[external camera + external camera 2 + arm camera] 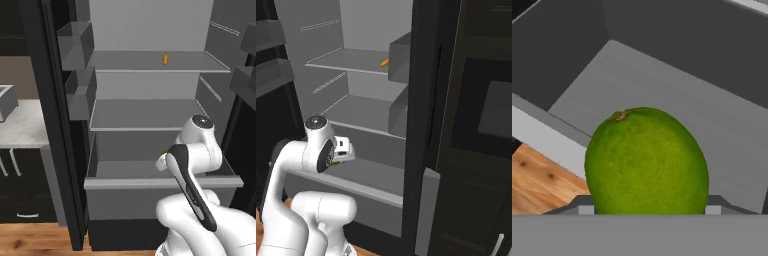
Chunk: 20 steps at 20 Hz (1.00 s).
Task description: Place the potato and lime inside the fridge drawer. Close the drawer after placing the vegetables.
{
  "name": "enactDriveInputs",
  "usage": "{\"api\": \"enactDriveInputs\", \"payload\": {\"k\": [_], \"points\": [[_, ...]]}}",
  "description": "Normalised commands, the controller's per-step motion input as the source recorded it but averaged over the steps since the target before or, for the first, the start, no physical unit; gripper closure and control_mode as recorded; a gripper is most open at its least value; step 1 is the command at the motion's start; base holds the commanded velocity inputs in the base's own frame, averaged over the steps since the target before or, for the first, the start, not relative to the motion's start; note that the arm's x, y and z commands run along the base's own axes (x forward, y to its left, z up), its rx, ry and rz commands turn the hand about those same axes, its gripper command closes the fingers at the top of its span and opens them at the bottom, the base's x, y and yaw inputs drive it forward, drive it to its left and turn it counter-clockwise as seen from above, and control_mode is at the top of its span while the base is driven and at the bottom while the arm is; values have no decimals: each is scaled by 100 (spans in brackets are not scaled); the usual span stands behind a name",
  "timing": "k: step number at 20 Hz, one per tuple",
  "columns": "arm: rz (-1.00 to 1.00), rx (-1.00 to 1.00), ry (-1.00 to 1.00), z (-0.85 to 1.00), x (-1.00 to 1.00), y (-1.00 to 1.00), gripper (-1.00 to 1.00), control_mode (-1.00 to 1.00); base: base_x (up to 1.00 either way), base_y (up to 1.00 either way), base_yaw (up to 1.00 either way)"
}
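On the far left, a pale marble counter sits over black cabinet drawers with silver handles, and a wood floor runs beneath. Beside it the fridge stands open: two small grey door bins hang on the left, and two grey shelves span the inside, the upper one carrying a small orange item too small to identify. Below the shelves the fridge drawer, a wide light-grey box with a flat plain front, is pulled out, and its floor looks bare where visible. The white arm rises in front of the drawer's right half and blocks part of it. From the hand camera, the lime is a matte, grainy yellow-green oval with a small brownish stem scar near its top, seated between the tips of the gripper above the drawer's grey floor, close to the front wall. Whether the fingers are clenched on it or have let go, I cannot tell. Further right, the other fridge door and a dark wall of tall cabinets close off the scene.
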Motion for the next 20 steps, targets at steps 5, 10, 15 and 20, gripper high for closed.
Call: {"api": "enactDriveInputs", "payload": {"k": [5, 10, 15, 20], "points": [[0, 3, 10, -17, 100, 13, 100, -100, 0, 0, 0], [-1, -1, 15, -43, 85, 38, 100, -100, 0, 0, 0], [0, -1, 19, -53, 53, 12, 100, -100, 0, 0, 0], [0, -1, 18, -54, 30, 0, 100, -100, 0, 0, 0]]}}
